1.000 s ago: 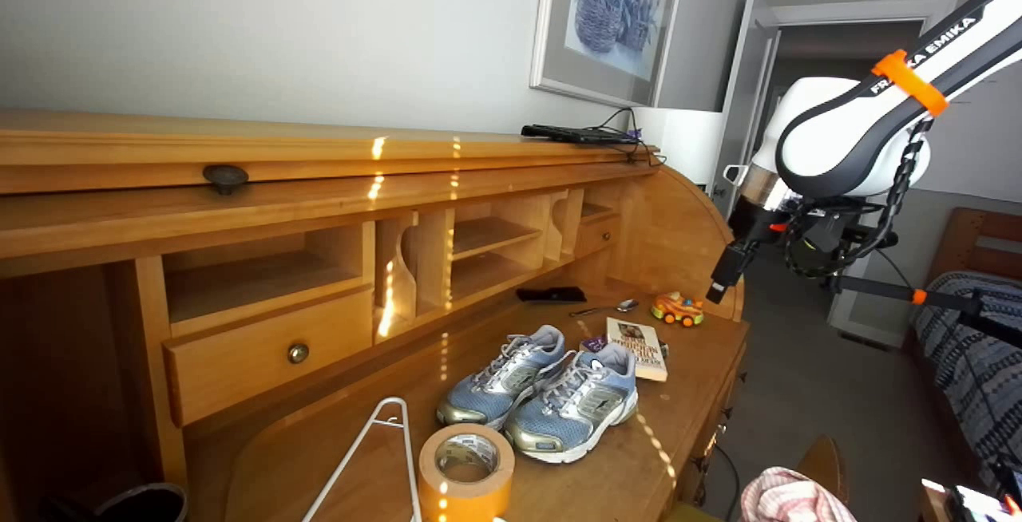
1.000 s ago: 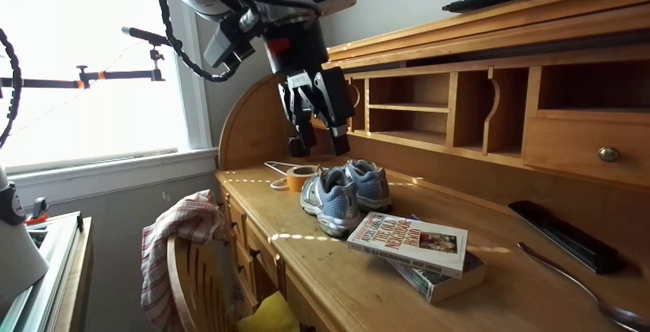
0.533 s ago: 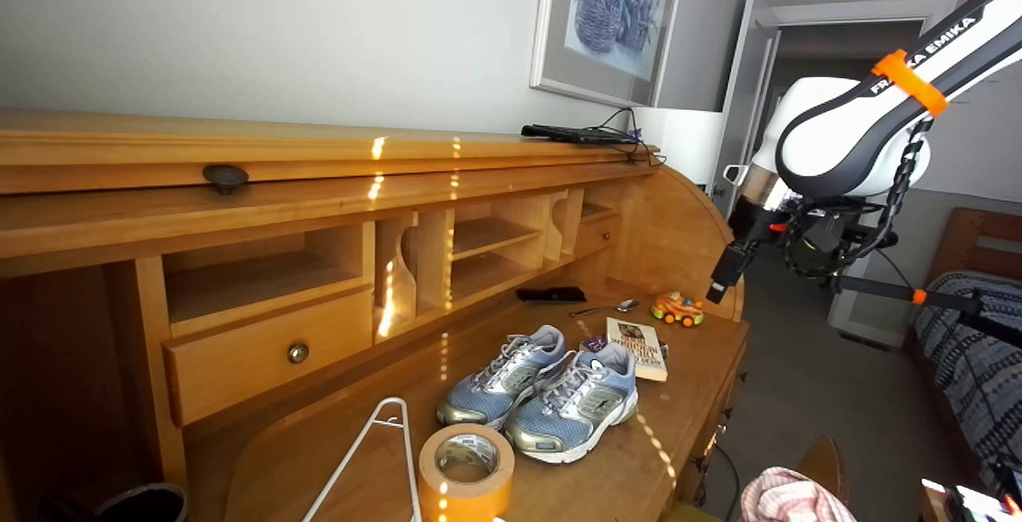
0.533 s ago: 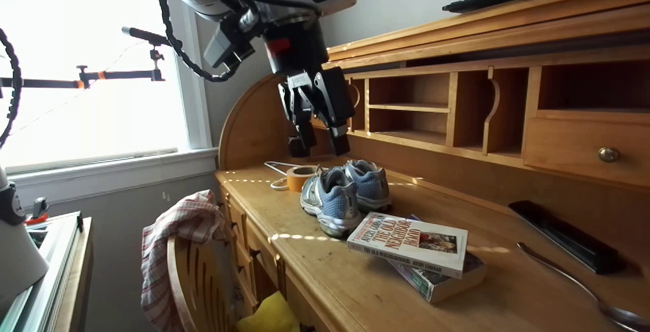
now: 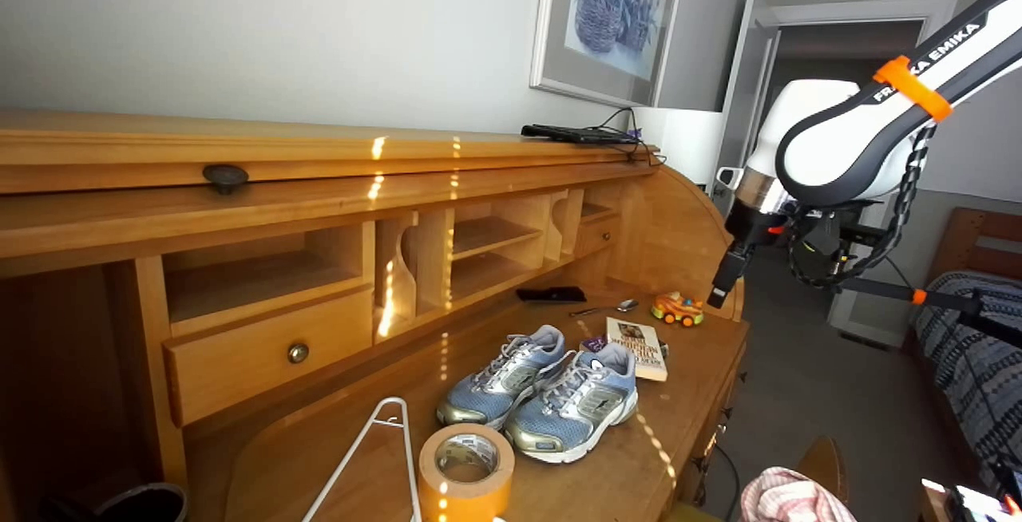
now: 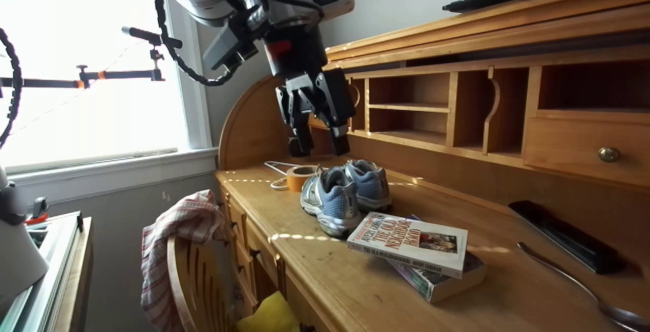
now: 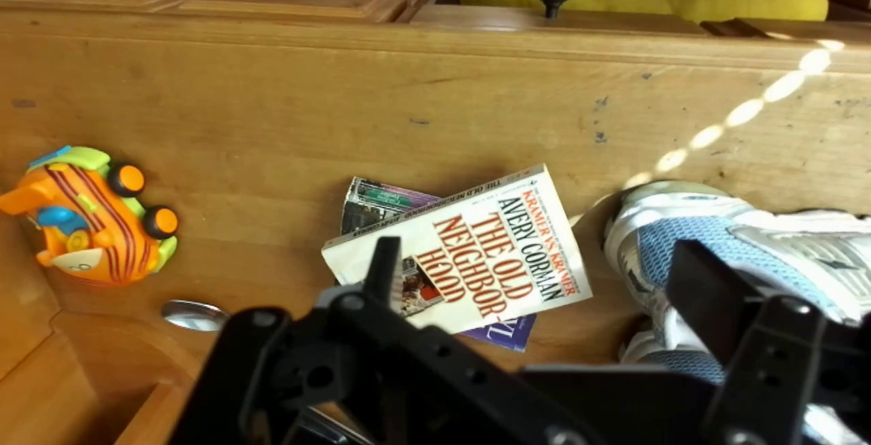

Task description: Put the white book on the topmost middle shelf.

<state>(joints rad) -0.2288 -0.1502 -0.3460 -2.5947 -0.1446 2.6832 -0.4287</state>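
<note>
Gripper point(image 6: 321, 146): held in the air, higher than the shoes point(image 6: 337, 204), its fingers point(image 7: 708, 295) parted wide.
White book point(image 7: 469, 248): laid face up across a dark book point(image 6: 454, 284), just beside the heels of the shoes.
Shelf point(image 5: 493, 236): set above the level of the shoes, at the back of the desk point(image 6: 508, 299).
Tape point(image 5: 479, 498): placed near the toes of the shoes.
Toy point(image 7: 102, 227): placed well apart from the shoes, beyond their heels.

The desk point(image 5: 607, 484) bears sneakers point(image 5: 551, 402); around them, in an exterior view: black object point(image 5: 551, 294), twelve o'clock; spoon point(image 5: 627, 306), one; toy car point(image 5: 678, 310) and purple book point(image 5: 592, 343), two; tape point(image 5: 467, 496), seven; hanger point(image 5: 344, 464), eight.
</note>
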